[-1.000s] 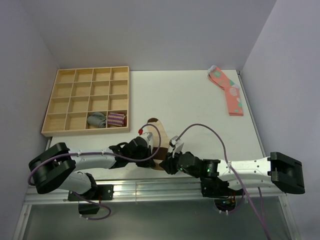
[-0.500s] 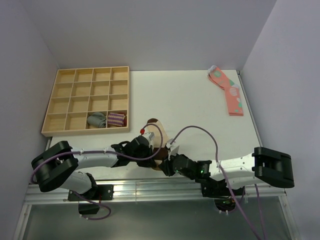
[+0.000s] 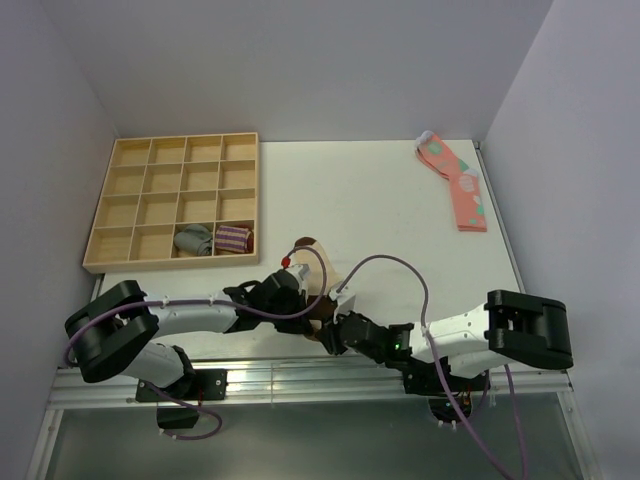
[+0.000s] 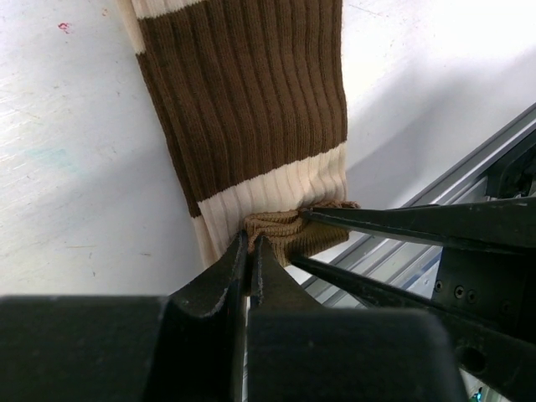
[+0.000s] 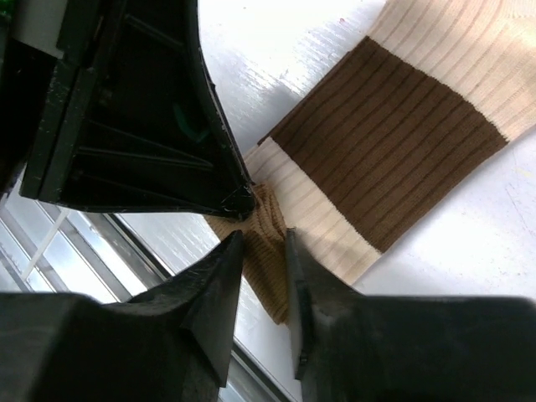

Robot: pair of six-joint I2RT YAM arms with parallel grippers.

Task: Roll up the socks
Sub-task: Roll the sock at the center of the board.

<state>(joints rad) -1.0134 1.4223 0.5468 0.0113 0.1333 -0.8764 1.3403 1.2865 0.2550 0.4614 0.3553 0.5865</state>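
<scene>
Grippers meet at the near edge of the tabletop in the top view, about midway along it. Our left gripper (image 3: 312, 312) and right gripper (image 3: 329, 329) crowd over the cuff end of the socks (image 3: 311, 256), which run from that edge toward the table's middle, toe end farthest from us. At the left edge sits the wooden tray (image 3: 150, 264) holding rolled pairs (image 3: 232, 238), and pink socks (image 3: 458, 186) lie by the far right corner; we take neither as part of this job. From the left wrist we see that gripper's jaws pressed almost together, apparently nipping the cuff's edge beside a small tan wad (image 4: 289, 230) of bunched fabric, while the right fingers reach in from the side around it. From the right wrist we see our own jaws a narrow gap apart with that wad between them, and the left tip touching it. Beyond it the brown and cream bands lie flat on the table. We judge the roll barely begun: one first tuck at the cuff, with nearly the whole length left to wind toward the toe.
</scene>
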